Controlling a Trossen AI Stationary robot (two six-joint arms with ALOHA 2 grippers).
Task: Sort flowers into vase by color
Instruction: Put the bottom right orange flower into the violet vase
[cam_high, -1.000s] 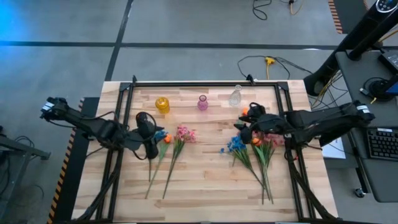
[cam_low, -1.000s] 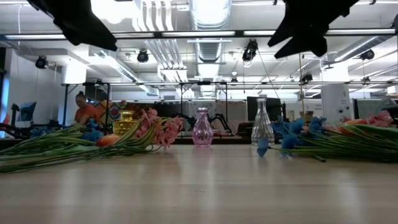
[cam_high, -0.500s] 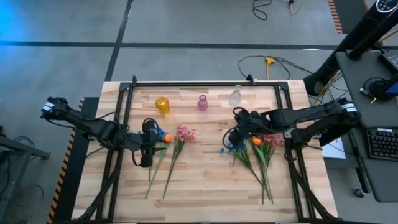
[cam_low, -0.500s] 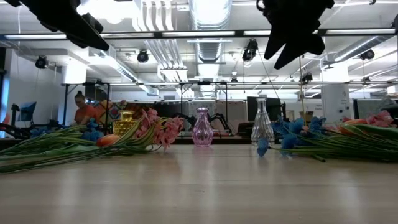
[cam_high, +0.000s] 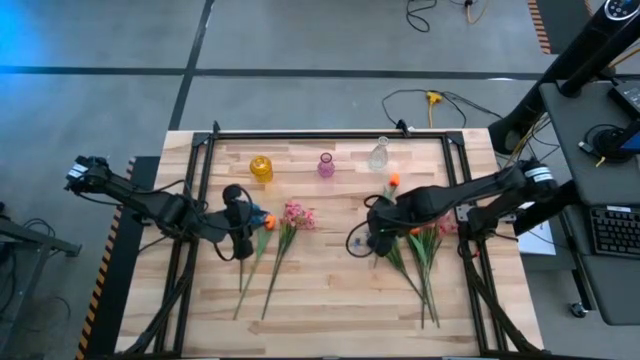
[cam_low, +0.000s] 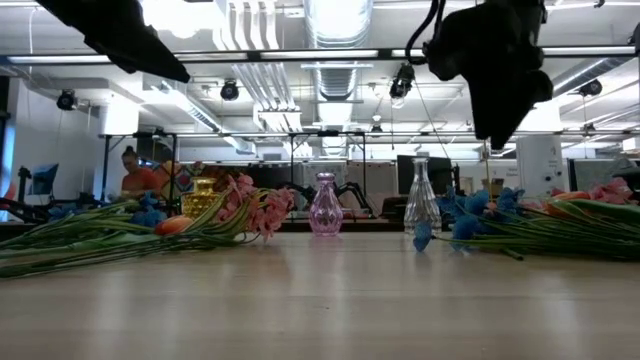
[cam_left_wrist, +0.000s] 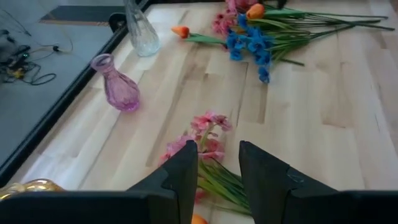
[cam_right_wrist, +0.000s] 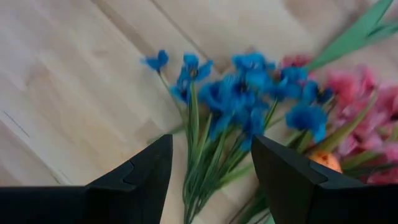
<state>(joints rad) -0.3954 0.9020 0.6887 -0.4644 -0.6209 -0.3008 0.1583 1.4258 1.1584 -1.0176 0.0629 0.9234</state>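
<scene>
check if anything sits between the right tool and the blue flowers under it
Nothing visible does. The right tool hangs open directly over the blue flowers, with only air between its fingers and the green stems. A pink spray and an orange bud lie beside the blue ones, close enough to get caught in a grab.

You have blue blooms (cam_right_wrist: 249, 93) on green stems between the right claw's (cam_right_wrist: 211, 168) dark fingers, pink sprays (cam_right_wrist: 367, 106) and an orange bud (cam_right_wrist: 324, 160) just beside

You see pale matt wood table (cam_high: 330, 290), glossy glass vases (cam_left_wrist: 118, 92) on it, matt black plastic fingers (cam_right_wrist: 134, 180).
</scene>
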